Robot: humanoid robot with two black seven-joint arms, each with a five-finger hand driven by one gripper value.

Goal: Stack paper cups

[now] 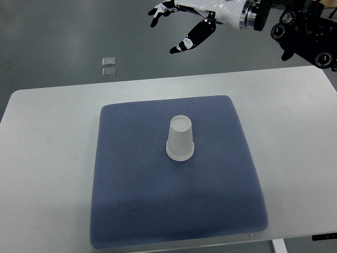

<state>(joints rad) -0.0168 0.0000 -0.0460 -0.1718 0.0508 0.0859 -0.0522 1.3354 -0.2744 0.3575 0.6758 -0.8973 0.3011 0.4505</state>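
Centrally, a white translucent paper cup (180,138) stands upside down, wide rim down, on a dark blue textured fabric mat (131,200), a little above the mat's middle; whether it is one cup or several nested cannot be told. The mat lies on a pale grey rectangular table (45,158). The right hand (184,23), white with black fingers, hangs in the air beyond the table's far edge, well apart from the cup, its fingers spread and loosely curved, holding nothing. Two small clear square tiles (109,66) lie on the grey floor (52,37) past the table. No brand, label or writing can be read on anything.
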